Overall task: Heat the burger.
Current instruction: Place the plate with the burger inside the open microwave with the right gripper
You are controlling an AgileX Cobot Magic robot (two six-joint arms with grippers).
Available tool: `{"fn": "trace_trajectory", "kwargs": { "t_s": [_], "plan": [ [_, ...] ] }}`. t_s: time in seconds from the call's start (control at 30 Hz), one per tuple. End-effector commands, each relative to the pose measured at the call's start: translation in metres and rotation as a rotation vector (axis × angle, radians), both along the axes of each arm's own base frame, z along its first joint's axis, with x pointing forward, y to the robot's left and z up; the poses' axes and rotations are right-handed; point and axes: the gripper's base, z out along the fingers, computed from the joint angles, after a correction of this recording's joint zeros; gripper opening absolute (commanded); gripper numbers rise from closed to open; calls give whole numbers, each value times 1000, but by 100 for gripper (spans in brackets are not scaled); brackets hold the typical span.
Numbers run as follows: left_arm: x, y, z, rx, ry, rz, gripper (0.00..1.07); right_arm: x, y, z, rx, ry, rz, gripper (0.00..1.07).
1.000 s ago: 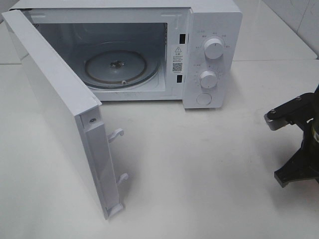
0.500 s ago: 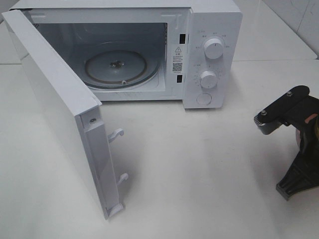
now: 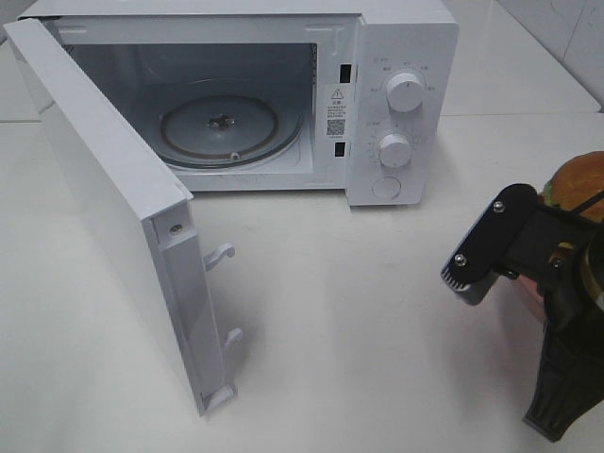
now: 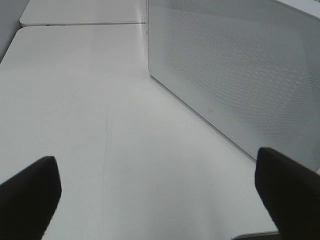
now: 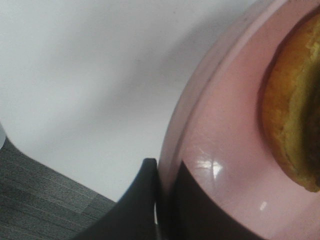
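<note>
The burger (image 3: pixel 579 181) shows at the right edge of the exterior view as a golden-brown bun on a pink plate (image 3: pixel 529 289), mostly hidden behind my right arm. In the right wrist view my right gripper (image 5: pixel 163 200) is shut on the rim of the pink plate (image 5: pixel 220 150), with the burger (image 5: pixel 295 110) lying on it. The right gripper (image 3: pixel 550 271) hangs above the table, right of the microwave. My left gripper (image 4: pixel 160 200) is open, its fingertips (image 4: pixel 30 195) wide apart with nothing between them, low over the table beside the outer face of the microwave door (image 4: pixel 240 75).
A white microwave (image 3: pixel 406 104) stands at the back with its door (image 3: pixel 104 198) swung wide open to the left. Its glass turntable (image 3: pixel 222 127) is bare. The white tabletop (image 3: pixel 359 311) stretches in front of it. The left arm is out of the exterior view.
My right arm has swung left and further into view with the plate, and the burger now shows at the right edge. The left gripper and the microwave have not moved.
</note>
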Motion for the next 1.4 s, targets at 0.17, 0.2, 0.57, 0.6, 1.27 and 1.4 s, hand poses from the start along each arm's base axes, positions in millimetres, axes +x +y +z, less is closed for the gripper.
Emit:
{"fn": "trace_trajectory", "kwargs": {
  "t_s": [0.17,0.2,0.57,0.6,1.27,1.4],
  "plan": [
    [-2,-1,1,-4,-25,-7,98,-13,12,3,-50,-6,184,0],
    [-2,-1,1,-4,-25,-7,98,-13,12,3,-50,-6,184,0],
    [-2,-1,1,-4,-25,-7,98,-30,32,3,-82,25,478,0],
    [-2,-1,1,-4,-25,-7,98,-30,34,2,-80,28,514,0],
    [-2,-1,1,-4,-25,-7,98,-25,49,3,-92,7,899,0],
    [-2,-1,1,-4,-25,-7,98,-25,50,3,-83,-2,919,0]
  ]
}}
